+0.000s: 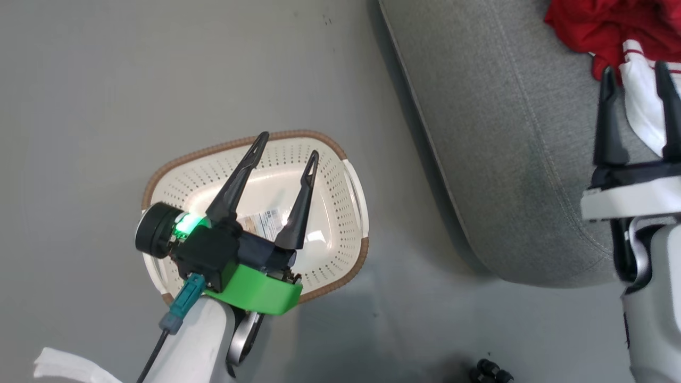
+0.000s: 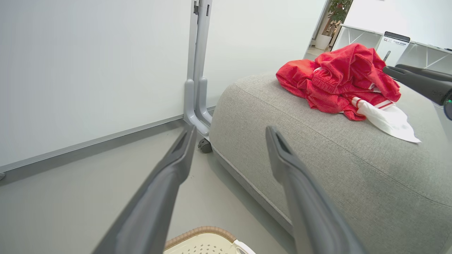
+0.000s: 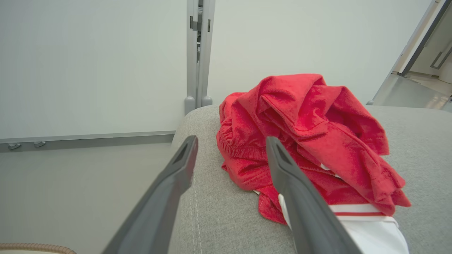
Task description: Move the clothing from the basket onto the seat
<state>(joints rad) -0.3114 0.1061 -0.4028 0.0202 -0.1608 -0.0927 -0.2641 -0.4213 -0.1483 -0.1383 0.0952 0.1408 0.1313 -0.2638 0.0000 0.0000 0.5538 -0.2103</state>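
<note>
Clothing (image 1: 601, 26) on seat (image 1: 505, 133); head view adds basket (image 1: 340, 213) beneath left pincer (image 1: 288, 144); it and right pincer (image 1: 636, 72) spread, empty.

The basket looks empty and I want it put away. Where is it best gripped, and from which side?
Probably the white handle on the basket's side nearest the seat, from above: the basket stands upright, and that handle juts out as a thin lip, easy to pinch.

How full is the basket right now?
Empty: inside the basket, bare perforated floor and a label show; the clothing lies heaped on the seat.
</note>
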